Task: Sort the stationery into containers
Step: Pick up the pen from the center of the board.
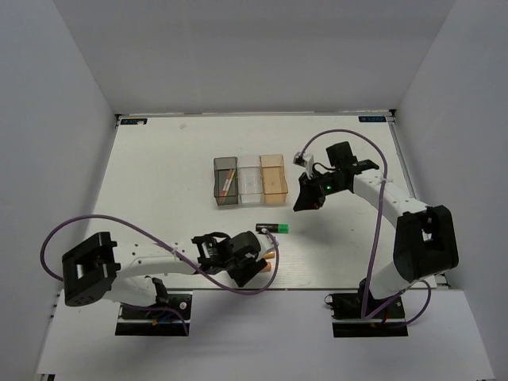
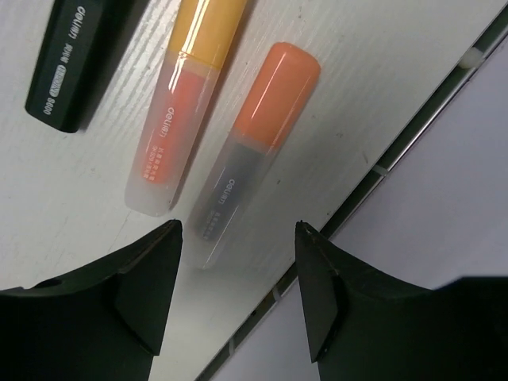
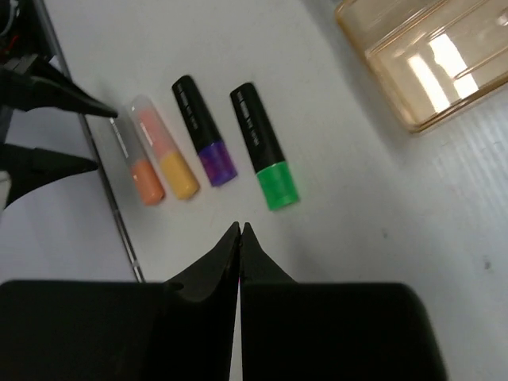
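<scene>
Three joined containers stand mid-table: dark grey point(image 1: 226, 182), clear point(image 1: 250, 180), tan-orange point(image 1: 274, 179). The grey one holds the pale stick and the pink pen. The green-ended marker point(image 1: 272, 228) point(image 3: 266, 147), the purple-ended marker point(image 3: 205, 131) and two tubes lie side by side near the front edge. My left gripper point(image 1: 252, 268) point(image 2: 238, 238) is open and low over the orange-capped tube point(image 2: 254, 151), with the yellow-capped tube point(image 2: 186, 103) beside it. My right gripper point(image 1: 305, 200) point(image 3: 240, 230) is shut and hangs above the table, right of the tan-orange box point(image 3: 421, 55).
The table's front edge, a dark strip point(image 2: 413, 135), runs right beside the orange-capped tube. A black marker body point(image 2: 79, 63) lies behind the tubes. White walls enclose the table on three sides.
</scene>
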Robot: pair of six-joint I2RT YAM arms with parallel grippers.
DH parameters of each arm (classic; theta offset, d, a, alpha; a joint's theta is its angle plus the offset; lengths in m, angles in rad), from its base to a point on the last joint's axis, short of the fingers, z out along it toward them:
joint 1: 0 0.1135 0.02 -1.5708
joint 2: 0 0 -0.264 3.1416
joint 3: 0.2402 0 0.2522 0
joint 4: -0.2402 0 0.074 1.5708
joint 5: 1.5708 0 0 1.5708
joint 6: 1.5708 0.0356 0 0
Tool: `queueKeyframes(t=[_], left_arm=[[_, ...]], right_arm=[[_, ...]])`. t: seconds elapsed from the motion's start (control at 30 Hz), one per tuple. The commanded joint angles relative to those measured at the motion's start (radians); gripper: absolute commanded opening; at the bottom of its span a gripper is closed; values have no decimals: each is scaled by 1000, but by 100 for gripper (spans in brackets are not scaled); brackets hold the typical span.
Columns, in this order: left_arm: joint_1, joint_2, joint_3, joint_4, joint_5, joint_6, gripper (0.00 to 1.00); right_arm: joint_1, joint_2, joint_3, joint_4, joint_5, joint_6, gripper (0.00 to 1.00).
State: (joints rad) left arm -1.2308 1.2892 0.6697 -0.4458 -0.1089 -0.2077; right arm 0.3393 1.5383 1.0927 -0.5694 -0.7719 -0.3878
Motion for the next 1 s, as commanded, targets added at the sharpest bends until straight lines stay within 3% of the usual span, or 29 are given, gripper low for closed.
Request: queueKeyframes(t=[0.0,0.23,0.37,0.43,0.5,0.6,0.77,0.83,0.9,0.97], left_arm=[[20,25,36,30,46,36,69],[77,68,13,64,107,47,65],[102,93,-4,91,147,50,65],[114,101,-8,104,163,53,62],[116,119,-15,108,160,53,58],[114,137,-27,116,153,47,46],[94,154,-53,131,114,31,46],[87,160,-70,128,84,27,39],[77,159,-85,134,83,16,23],[68,130,-88,127,80,10,16]], right_arm=[[-22,-83,-25,-50,-145,-92,1],[-54,-99,-65,-52,-193,-71,4],[-59,-118,-85,-37,-188,-68,14],[-65,-127,-91,-29,-179,-68,27],[-65,-126,-94,-33,-176,-68,32],[-72,-129,-96,-35,-179,-68,35],[-82,-135,-94,-40,-194,-65,39],[-83,-132,-91,-40,-201,-63,44],[-82,-129,-87,-70,-196,-82,56],[-80,-118,-77,-105,-202,-153,63]])
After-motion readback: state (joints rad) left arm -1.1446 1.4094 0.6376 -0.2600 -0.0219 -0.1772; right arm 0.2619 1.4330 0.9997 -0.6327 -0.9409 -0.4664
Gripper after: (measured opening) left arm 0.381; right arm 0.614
